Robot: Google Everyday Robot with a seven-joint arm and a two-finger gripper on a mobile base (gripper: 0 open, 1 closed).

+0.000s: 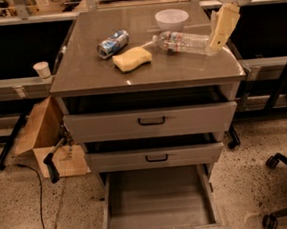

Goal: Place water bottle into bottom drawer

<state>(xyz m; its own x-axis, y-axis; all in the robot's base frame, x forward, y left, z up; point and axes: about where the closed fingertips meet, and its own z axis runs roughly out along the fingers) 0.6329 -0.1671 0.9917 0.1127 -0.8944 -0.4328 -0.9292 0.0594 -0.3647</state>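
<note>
Clear crinkled plastic water bottle (185, 41) lies on its side on the grey cabinet top (94, 73), right rear, cap toward the left. Cream two-finger gripper (214, 47) is at the bottle's base end, near the top's right edge; spread or pinched, can't tell. Yellow sponge (132, 58) and crushed blue-silver can (112, 43) sit left of the bottle. Deep grey bottom drawer (158, 200) is pulled open, its front edge out past both upper drawers.

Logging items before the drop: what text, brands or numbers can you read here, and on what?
No text is readable.
water bottle label: red-blue marks, too blurred to read.
can: blue-silver print, too blurred to read.
bottom drawer, sponge, bowl: no text seen.
gripper, by the bottle's right end: no markings seen.
</note>
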